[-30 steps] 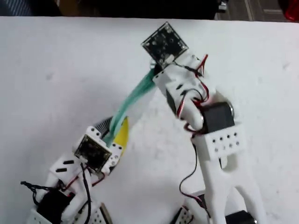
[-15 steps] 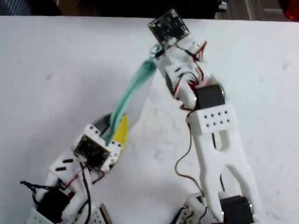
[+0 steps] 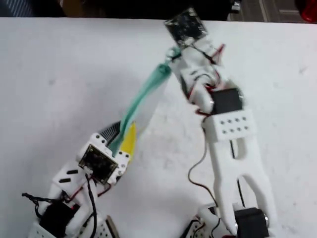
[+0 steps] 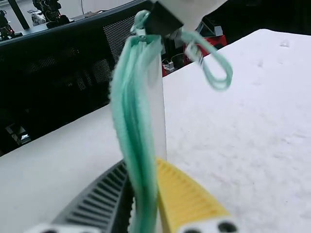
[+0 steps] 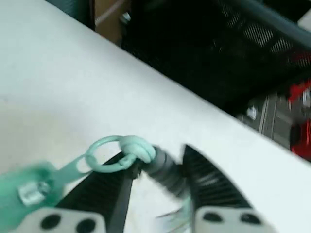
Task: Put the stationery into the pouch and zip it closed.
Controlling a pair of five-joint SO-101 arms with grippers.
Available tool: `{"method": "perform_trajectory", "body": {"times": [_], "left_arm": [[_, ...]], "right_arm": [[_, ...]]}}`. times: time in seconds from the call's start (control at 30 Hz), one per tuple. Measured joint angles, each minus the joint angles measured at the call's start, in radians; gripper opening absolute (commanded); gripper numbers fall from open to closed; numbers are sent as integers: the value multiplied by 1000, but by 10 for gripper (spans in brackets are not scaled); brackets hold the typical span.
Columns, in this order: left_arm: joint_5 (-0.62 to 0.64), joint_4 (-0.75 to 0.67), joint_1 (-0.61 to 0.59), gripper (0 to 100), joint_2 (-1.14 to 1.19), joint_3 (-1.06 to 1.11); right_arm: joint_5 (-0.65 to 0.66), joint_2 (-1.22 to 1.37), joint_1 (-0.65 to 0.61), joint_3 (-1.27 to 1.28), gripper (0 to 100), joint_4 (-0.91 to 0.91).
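A translucent pouch with a green zipper hangs stretched between both arms above the white table. My left gripper is shut on its near end, the grey finger and yellow finger clamping the green zipper band. At the far end my right gripper is shut on the zipper pull cord, between its black fingers. A green cord loop and the zipper tab hang beside it. The pouch looks empty.
The table's far edge runs along the back, with dark furniture behind it. The right arm's white link and its loose black cable lie over the table's right half.
My right gripper has moved toward the table's far edge with the zipper pull, and the pouch has stretched longer. The left arm has stayed in place.
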Motion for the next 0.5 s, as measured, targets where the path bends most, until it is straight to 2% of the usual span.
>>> {"method": "perform_trajectory", "body": {"times": [0.1, 0.23, 0.5], "left_arm": [[0, 6, -23, 20, -8, 2], [0, 6, -29, 20, -8, 2], [0, 6, -31, 20, -11, 15]], "right_arm": [[-84, -121, -21, -51, 317, 160], [-184, -253, -112, -163, 287, 359], [-295, -270, -344, -307, 286, 664]]}}
